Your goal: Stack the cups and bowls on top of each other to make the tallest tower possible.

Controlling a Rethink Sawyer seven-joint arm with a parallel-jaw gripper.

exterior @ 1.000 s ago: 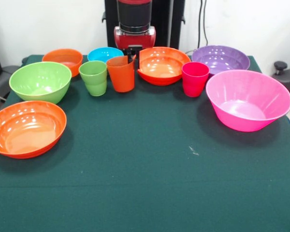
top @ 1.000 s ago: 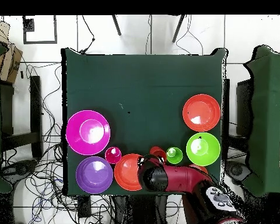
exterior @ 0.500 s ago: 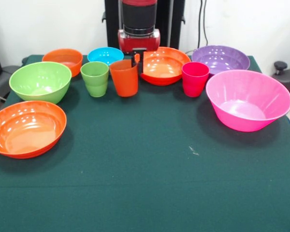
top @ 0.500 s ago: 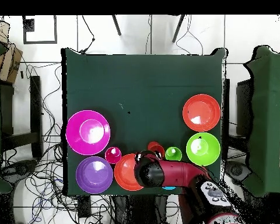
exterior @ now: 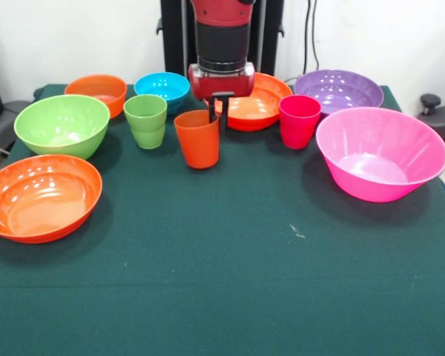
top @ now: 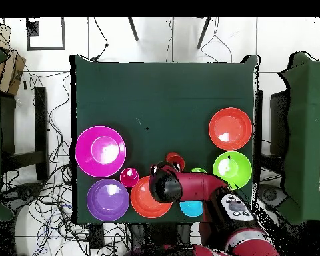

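My gripper (exterior: pixel 217 117) is shut on the right rim of the orange cup (exterior: pixel 197 139), upright at or just above the cloth; the cup also shows in the overhead view (top: pixel 175 161). The light green cup (exterior: pixel 145 120) stands to its left and the magenta-red cup (exterior: pixel 299 121) to its right. Behind them are the small orange bowl (exterior: pixel 96 91), the small blue bowl (exterior: pixel 162 85), a wide orange bowl (exterior: pixel 256 105) and the purple bowl (exterior: pixel 338 90). The green bowl (exterior: pixel 61 124) and the second wide orange bowl (exterior: pixel 41 196) are at the left. The pink bowl (exterior: pixel 380 152) is at the right.
The green cloth table (exterior: pixel 230 282) stretches from the cups to the front edge. In the overhead view the red arm (top: pixel 189 190) covers part of the back row of bowls. Cables and chairs surround the table.
The gripper has carried the orange cup out of the back row, away from the robot's base and toward the table's middle. All other cups and bowls stay in place.
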